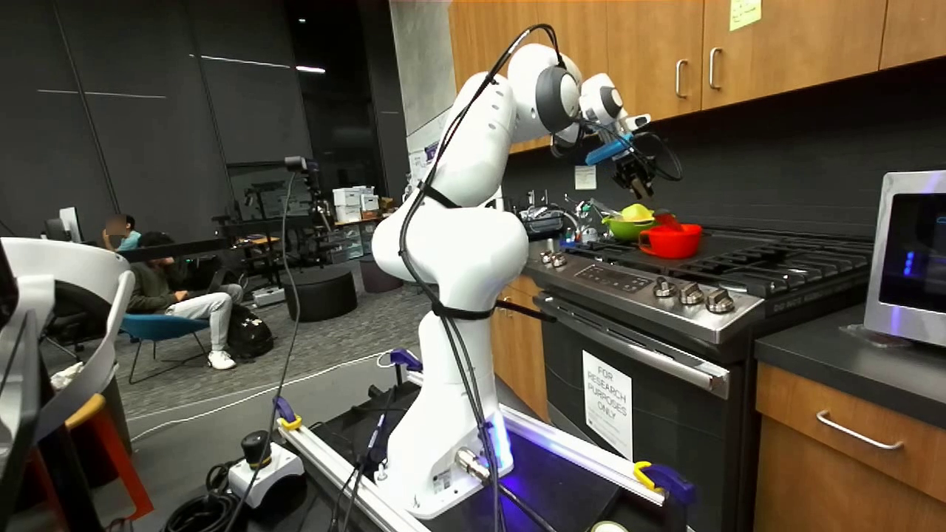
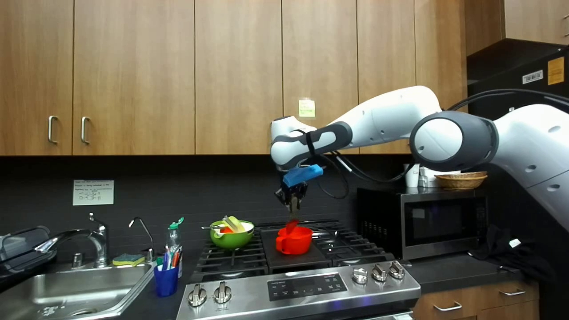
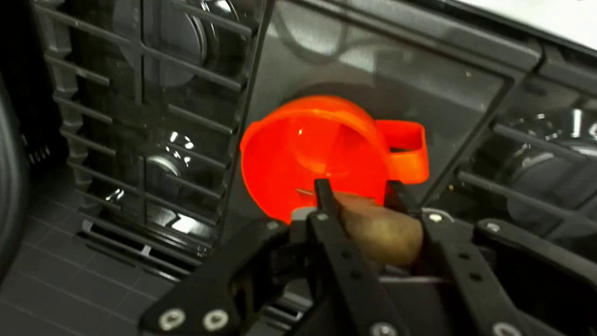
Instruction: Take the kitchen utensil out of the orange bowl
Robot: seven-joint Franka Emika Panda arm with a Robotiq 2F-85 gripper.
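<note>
- Orange bowl (image 2: 300, 244) upright on the stove's dark centre plate (image 3: 433, 88).
- The wooden-handled utensil (image 3: 385, 231) stands up out of it, with what looks like a darker red head (image 2: 291, 226) at the low end. Spoon or spatula: can't make out.
- End effector (image 3: 359, 186) right above the bowl, its fingers (image 3: 331, 238) drawn in against the handle from both sides, no gap that I can see. I read that as a firm hold on the utensil.
- Upper part of the head shows above the rim in both exterior views; the low end is hidden by the bowl's wall. Whether it touches the inside, no telling.
- Step in hand, my judgement: handle caught, lift-out not yet done.
- Next move wants a slow, straight rise until the head clears the rim. A sideways pull too soon could hook the rim and drag the bowl along.
- After that, a spot to lay it down; the task names none. Green bowl (image 2: 231, 241) sits near, apart; best to swing wide of it.
</note>
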